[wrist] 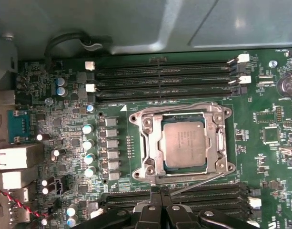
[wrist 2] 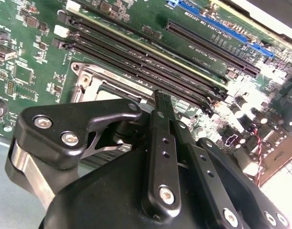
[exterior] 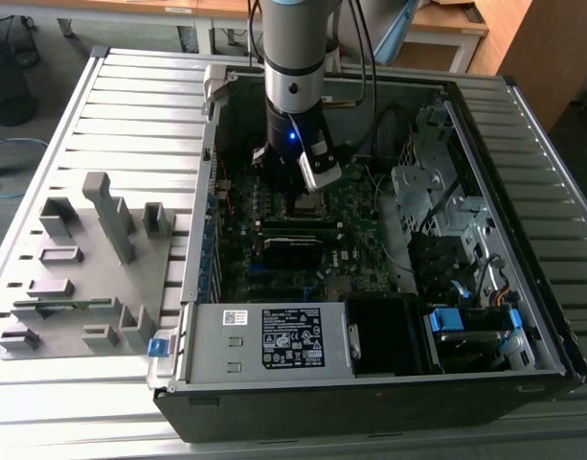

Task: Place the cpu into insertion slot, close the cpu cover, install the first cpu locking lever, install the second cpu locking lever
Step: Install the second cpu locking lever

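Cpu (wrist: 184,144) sits under cover (wrist: 184,143); gripper (wrist: 161,189) fingertips together

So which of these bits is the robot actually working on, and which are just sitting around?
Part of the job:
- cpu, in its socket
- cpu cover, around the chip
- gripper, beside the socket

Just lying about:
- grey fixture tray
- power supply
- memory slots
- drive cage

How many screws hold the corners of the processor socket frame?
4, one at each corner of the socket frame: two screws on the gripper's side, two opposite. None seem hidden.
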`<state>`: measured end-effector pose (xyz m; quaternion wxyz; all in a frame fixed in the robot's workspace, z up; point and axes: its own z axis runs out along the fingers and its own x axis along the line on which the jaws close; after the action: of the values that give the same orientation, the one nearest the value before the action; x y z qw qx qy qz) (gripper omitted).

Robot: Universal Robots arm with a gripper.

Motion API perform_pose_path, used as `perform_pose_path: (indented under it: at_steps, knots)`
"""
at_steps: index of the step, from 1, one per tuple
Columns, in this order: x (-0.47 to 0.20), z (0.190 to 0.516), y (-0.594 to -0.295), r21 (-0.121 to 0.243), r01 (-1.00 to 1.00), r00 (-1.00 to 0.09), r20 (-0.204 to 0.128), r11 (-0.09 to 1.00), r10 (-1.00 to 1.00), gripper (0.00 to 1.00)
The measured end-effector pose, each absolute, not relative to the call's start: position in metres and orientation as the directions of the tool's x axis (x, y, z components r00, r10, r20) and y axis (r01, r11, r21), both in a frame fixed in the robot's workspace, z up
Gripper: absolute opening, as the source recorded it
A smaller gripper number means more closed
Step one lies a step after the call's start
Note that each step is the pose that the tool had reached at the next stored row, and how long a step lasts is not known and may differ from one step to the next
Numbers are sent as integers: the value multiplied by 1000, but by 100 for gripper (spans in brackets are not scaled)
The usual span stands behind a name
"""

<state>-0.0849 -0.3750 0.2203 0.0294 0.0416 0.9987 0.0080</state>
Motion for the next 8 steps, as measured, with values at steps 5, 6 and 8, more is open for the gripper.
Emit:
perform_pose_path:
  at_steps: [5,6,8]
  knots:
    - [-86,218,-375,18,82,-995,-58,996,83,10]
    - [-87,218,-375,18,83,-995,-58,996,84,10]
    - [-87,218,-375,18,83,-995,-58,996,83,10]
